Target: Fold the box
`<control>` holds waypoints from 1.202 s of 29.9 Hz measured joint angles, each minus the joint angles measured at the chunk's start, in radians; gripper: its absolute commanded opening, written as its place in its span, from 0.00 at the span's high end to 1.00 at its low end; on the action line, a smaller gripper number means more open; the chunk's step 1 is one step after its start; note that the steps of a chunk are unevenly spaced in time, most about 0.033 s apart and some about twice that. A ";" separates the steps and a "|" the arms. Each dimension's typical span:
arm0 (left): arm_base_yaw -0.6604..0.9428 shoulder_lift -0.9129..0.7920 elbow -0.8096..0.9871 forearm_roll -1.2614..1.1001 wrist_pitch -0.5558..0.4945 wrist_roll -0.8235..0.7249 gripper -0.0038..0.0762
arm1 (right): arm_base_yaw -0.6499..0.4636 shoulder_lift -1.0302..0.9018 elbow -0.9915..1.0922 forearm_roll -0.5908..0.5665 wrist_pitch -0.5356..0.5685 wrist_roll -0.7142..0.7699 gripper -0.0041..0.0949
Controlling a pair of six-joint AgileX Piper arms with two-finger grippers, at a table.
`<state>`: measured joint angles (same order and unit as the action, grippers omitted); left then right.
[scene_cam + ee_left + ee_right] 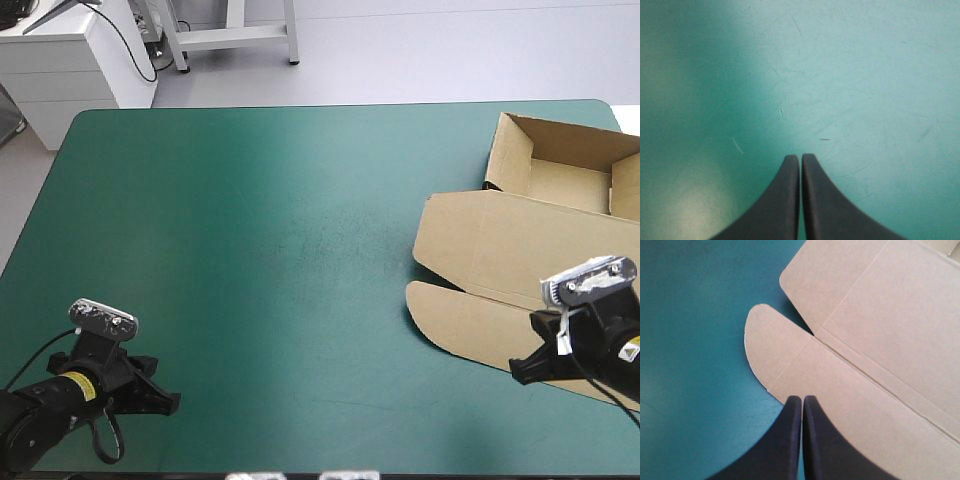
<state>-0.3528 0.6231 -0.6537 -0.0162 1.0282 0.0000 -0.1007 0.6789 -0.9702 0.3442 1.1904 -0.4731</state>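
Note:
The brown box (520,240) lies at the table's right side. Its tray part (560,165) at the far right has walls raised, and the lid panel lies flat toward the middle. A rounded flap (455,315) (775,355) lies flat on the lid's near side. My right gripper (520,368) (801,399) is shut, its tips over the near edge of that flap, with nothing seen between the fingers. My left gripper (165,400) (800,158) is shut at the near left, over bare teal-green cover (840,75), far from the box.
The box runs out past the table's right edge (632,200). The teal-green cover (260,240) spreads between the two grippers. Both arms sit close to the table's near edge (300,468).

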 measured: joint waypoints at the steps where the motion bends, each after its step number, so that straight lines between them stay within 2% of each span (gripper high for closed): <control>1: 0.000 -0.013 0.009 0.000 0.000 0.000 0.96 | 0.000 -0.021 0.035 0.000 -0.007 0.000 0.96; 9: 0.000 -0.096 0.065 -0.019 -0.005 0.000 0.96 | 0.000 -0.207 0.277 0.008 -0.054 -0.001 0.96; 16: 0.000 -0.106 0.109 -0.027 -0.030 0.000 0.96 | 0.000 -0.322 0.374 -0.004 -0.058 -0.001 0.96; 24: 0.000 -0.106 0.151 -0.030 -0.033 0.041 0.96 | 0.013 -0.342 0.410 -0.011 -0.064 -0.001 0.96; 36: 0.000 -0.106 0.159 -0.033 -0.035 0.047 0.96 | 0.125 -0.342 0.448 -0.039 -0.092 -0.004 0.96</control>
<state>-0.3528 0.5169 -0.4951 -0.0495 0.9936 0.0469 0.0245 0.3369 -0.5218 0.3049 1.0987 -0.4768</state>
